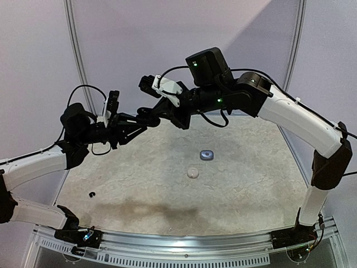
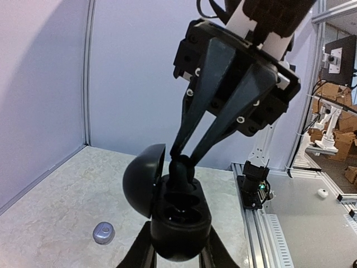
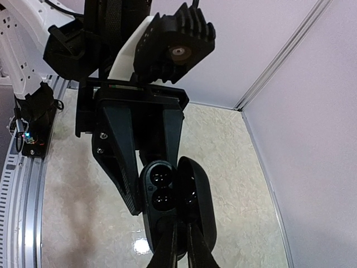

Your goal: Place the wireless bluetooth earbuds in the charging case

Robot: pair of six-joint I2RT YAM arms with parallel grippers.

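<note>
My left gripper [image 2: 177, 258] is shut on an open black charging case [image 2: 179, 223] and holds it high above the table, its lid [image 2: 143, 180] swung to the left. Two sockets show in the case, both dark. My right gripper [image 2: 184, 159] comes down from above, shut on a black earbud [image 2: 183, 172] that touches the case's far end. In the right wrist view the case [image 3: 160, 192] and its lid [image 3: 199, 195] sit just beyond my nearly closed right fingertips [image 3: 167, 248]. In the top view both grippers meet in mid-air, left [image 1: 133, 125] and right [image 1: 154, 111].
On the table lie a blue-grey case [image 1: 207, 155], a pale round case [image 1: 193, 172] and a small black bud [image 1: 91, 194] near the left. The blue-grey case also shows in the left wrist view [image 2: 103, 233]. Purple walls close the back and sides.
</note>
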